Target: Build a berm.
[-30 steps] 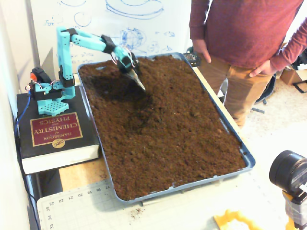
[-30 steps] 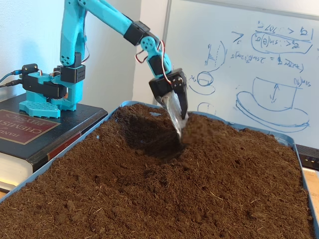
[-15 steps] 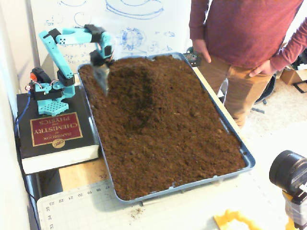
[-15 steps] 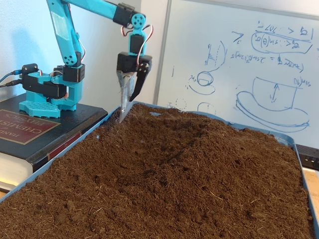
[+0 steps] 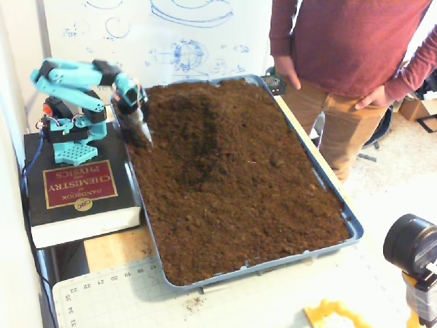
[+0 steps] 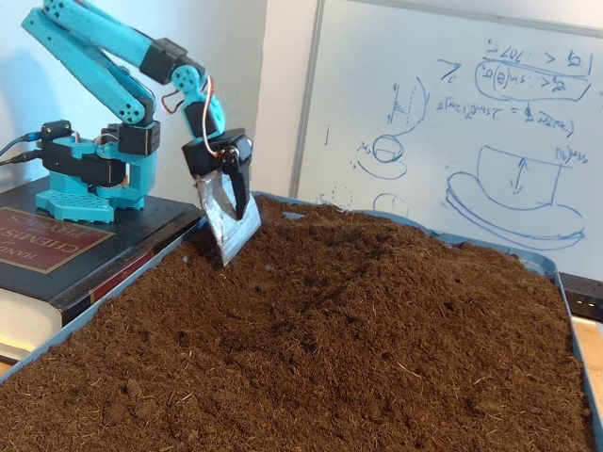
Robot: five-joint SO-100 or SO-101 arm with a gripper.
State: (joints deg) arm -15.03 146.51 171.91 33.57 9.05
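Judging from the crumbly look, the soil is loose, light and soft; it cannot be gripped as a solid thing, it will spill and slide, so I think it must be pushed or scooped from below with a flat blade, low at the foot of the heap.

At the left of both fixed views the claw (image 6: 229, 226) carries a shiny metal scoop blade (image 6: 227, 218) that points down and touches the soil close to the tray's (image 5: 352, 226) left wall. Whether the jaws themselves are wide or narrow, I cannot tell, because the blade covers them. The arm stands on a thick book (image 5: 75, 195) just left of the claw.

To the right of the claw, and a little farther back, the berm (image 6: 377, 254) rises: a low, dark-brown ridge with soft sloping sides (image 5: 198, 109). Beside it a darker, damp-looking patch (image 5: 198, 147) lies lower. Farther right the soil is flatter and more even.
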